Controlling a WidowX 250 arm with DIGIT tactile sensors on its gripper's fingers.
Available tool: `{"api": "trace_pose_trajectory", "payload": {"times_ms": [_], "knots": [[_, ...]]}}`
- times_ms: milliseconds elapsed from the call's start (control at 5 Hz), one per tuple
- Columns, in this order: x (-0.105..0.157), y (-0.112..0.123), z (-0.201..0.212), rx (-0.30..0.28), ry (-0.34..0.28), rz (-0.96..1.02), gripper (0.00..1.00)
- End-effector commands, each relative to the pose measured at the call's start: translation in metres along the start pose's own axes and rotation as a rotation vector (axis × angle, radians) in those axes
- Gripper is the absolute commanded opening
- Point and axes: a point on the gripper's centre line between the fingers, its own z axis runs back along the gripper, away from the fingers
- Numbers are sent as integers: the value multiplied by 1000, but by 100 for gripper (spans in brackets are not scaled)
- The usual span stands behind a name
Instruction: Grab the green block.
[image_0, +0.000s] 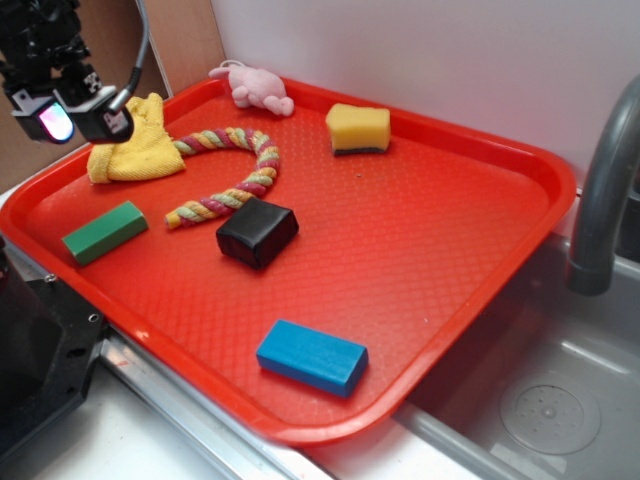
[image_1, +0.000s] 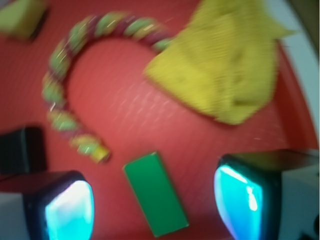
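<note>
Two spread fingers of our hand (image_1: 155, 205) hover above the small flat green rectangular block (image_1: 155, 194); we should turn to span its narrow width, then descend.

Kitchen: sink (image_0: 560, 400), faucet (image_0: 605, 190)

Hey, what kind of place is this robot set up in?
Probably a toy kitchen sink station in a lab: a grey faucet over a metal sink basin, with a red tray of small objects, such as the green block, resting across it.
</note>
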Motion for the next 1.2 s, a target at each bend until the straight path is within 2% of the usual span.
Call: {"api": "trace_pose_trajectory", "payload": {"times_ms": [0, 200, 400, 600, 800, 1000], "knots": [[-32, 2, -30, -5, 94, -206, 100], [-32, 12, -45, 50, 133, -186, 100], [-30, 28, -51, 91, 137, -167, 100], [-19, 30, -50, 113, 133, -183, 100], [-24, 30, -62, 124, 158, -207, 100], [-26, 14, -80, 126, 201, -261, 100]]}}
